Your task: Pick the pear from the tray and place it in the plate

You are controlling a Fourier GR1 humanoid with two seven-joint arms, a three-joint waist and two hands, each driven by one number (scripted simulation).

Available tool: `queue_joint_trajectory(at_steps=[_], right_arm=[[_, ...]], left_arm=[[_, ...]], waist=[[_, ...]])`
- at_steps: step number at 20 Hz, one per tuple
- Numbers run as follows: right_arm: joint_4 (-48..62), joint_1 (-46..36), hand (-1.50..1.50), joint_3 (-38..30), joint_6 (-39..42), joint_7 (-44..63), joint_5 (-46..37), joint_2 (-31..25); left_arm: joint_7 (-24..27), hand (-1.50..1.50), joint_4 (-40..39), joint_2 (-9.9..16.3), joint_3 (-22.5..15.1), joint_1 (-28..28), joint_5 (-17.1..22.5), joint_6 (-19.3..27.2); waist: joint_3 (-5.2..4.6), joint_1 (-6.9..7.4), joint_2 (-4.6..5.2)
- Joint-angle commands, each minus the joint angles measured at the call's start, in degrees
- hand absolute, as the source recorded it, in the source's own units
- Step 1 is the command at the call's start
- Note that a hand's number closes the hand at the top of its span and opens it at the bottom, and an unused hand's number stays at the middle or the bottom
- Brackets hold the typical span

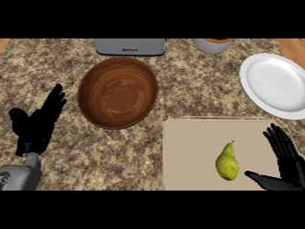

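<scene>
— Speckled brown granite counter (201,89), wood floor at both sides. Where is the fruit?
— A yellow-green pear (227,162) lies on the flat beige rectangular tray (188,152), stem pointing away from the robot. A round white plate (279,86) sits beyond the tray, apart from it.
— And the hands?
— The right hand (288,167) is just beside the pear, fingers straight, thumb spread toward it, not touching. The left hand (39,123) rests spread open near a round brown wooden bowl (118,92).
— Anything else?
— A grey toaster (129,46) and a grey cup (213,44) at the far edge.
</scene>
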State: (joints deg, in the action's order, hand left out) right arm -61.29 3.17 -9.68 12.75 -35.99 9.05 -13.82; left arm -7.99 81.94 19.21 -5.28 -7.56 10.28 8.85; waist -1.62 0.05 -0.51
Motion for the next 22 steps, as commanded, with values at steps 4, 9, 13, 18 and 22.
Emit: queue_joint_trajectory(at_steps=[4, 9, 13, 18, 22], right_arm=[[-3.7, 3.7, -1.5, 1.6, 1.6, 4.1, -2.9, -4.0], [-6.1, 1.7, -1.5, 5.5, 2.2, 12.2, -6.1, -4.3], [-9.6, 0.4, -1.5, 7.2, 1.8, 18.7, -9.4, -7.0], [-9.8, 0.6, -1.5, 10.7, -1.2, 21.8, -15.5, -5.2], [-10.8, -3.9, -1.5, 10.7, 2.1, 27.8, -15.9, -6.5]], left_arm=[[-0.4, 0.0, -1.6, 1.1, 3.0, -1.7, 1.4, -3.8], [0.3, 0.0, -2.5, 0.8, 3.7, -1.8, -0.2, -4.4], [-1.4, 0.0, 0.0, 0.0, 3.4, -1.4, 0.1, -4.7], [-0.4, 0.0, -2.2, -3.5, 1.7, -2.1, -4.7, -0.9], [-2.4, 0.0, 1.6, -1.7, 4.3, 0.0, -2.7, -3.9]], waist=[[1.58, -0.32, 0.51], [1.6, -0.1, 0.5], [1.6, 0.14, 0.47], [1.61, -0.11, 0.51], [1.62, 0.16, 0.49]])
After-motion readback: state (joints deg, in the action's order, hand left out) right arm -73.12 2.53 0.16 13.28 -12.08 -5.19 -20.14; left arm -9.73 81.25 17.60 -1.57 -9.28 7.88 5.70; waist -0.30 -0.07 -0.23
